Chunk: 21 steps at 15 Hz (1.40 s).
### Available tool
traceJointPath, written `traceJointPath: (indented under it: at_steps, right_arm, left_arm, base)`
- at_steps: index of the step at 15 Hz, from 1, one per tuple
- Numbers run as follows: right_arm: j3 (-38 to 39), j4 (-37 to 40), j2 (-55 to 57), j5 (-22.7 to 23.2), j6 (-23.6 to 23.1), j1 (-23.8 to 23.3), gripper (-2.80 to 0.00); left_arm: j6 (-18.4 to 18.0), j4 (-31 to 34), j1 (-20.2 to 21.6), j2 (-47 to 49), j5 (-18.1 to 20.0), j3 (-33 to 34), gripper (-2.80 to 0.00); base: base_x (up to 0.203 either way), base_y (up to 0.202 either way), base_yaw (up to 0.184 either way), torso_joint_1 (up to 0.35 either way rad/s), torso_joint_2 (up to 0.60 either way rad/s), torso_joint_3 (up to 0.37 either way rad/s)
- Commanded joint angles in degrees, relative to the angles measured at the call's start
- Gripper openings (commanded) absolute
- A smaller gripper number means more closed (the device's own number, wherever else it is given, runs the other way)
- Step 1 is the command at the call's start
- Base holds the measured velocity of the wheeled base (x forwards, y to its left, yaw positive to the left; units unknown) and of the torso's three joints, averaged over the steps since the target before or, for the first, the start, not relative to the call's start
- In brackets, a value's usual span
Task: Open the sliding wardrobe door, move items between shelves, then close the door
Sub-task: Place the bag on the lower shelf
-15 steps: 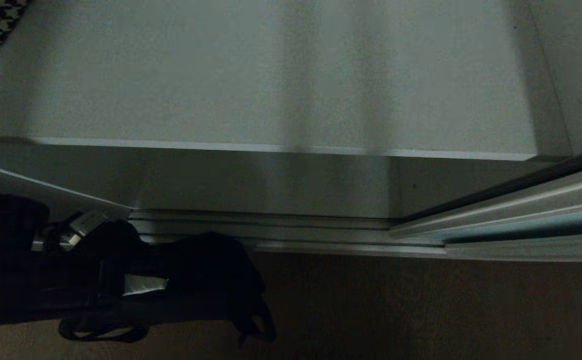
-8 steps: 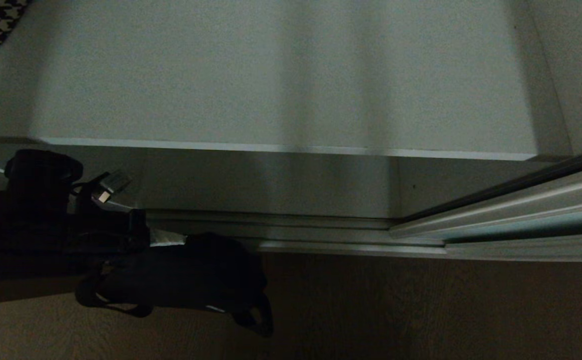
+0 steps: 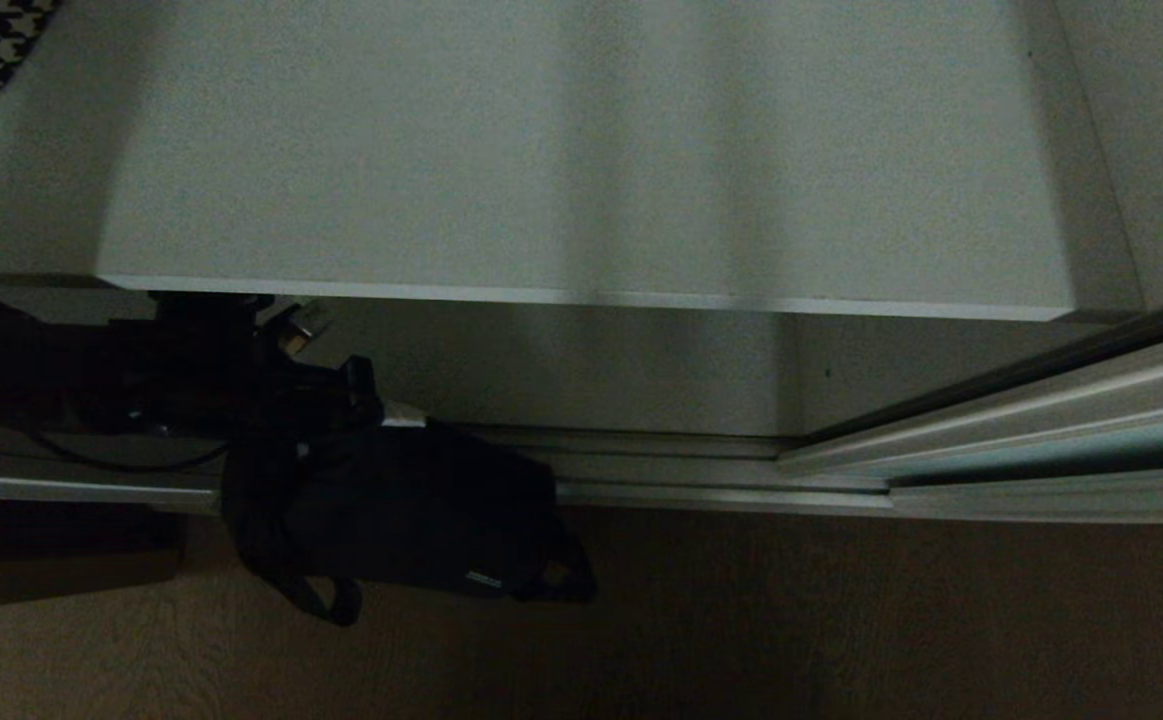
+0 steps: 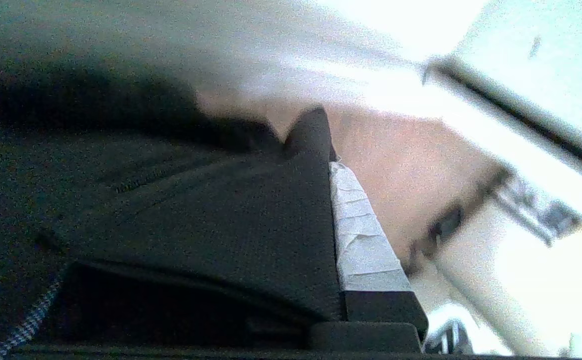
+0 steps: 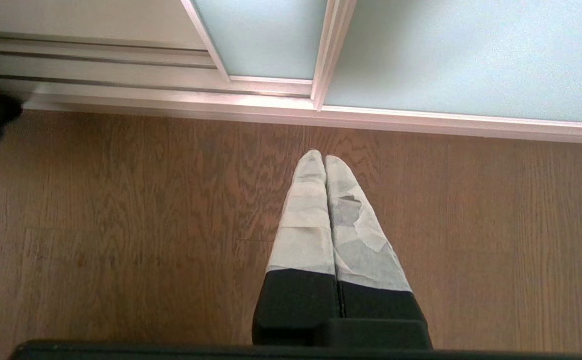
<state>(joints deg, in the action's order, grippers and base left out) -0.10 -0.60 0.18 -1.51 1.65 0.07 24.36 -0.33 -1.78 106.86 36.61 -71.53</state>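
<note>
- Head view: the left gripper (image 3: 381, 412) comes in from the left under the front edge of the upper shelf (image 3: 581, 150), its jaws clamped on the top of a black bag (image 3: 411, 515). The bag hangs straight below the jaws, in front of the floor track (image 3: 671, 470), with a strap loop dangling under it. The door (image 3: 1061, 445) stands slid aside, well to the right of the jaws, so the bay is open.
- To do this step well, I judge the bag should go in level beneath the upper shelf, high enough for the loop to clear the track, and be let go only once its weight rests on a board.
- Left wrist view: the jaws are tight on black fabric, which fills the space beside one taped finger (image 4: 361, 235); the grip looks firm.
- Right wrist view: the right gripper (image 5: 325, 162) hangs parked over the wooden floor (image 5: 120, 225), jaws pressed together on nothing, with the door's frosted glass just ahead of them.
</note>
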Motion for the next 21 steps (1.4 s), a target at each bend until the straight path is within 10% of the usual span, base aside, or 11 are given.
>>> traceJointPath:
  at_steps: [1,12,21]
  right_arm:
    - [0.01,-0.02,-0.07,0.02,0.02,0.01,-2.80]
    - [0.01,-0.02,-0.09,0.02,0.02,0.01,-2.80]
    - [0.03,-0.02,-0.01,0.02,0.02,0.01,-2.80]
  left_arm:
    - [1.62,-1.81,-0.41,3.50,-1.02,-4.38,-2.80]
    - [15.47,-10.91,-0.68,26.30,-15.80,-38.49,-2.80]
    - [15.48,-39.95,0.40,35.44,-16.92,-39.92,-2.80]
  base:
    - [0.000,0.000,0.000,0.000,0.00,0.000]
    - [0.000,0.000,0.000,-0.002,0.00,0.004]
    - [0.000,0.000,0.000,0.016,0.01,-0.008]
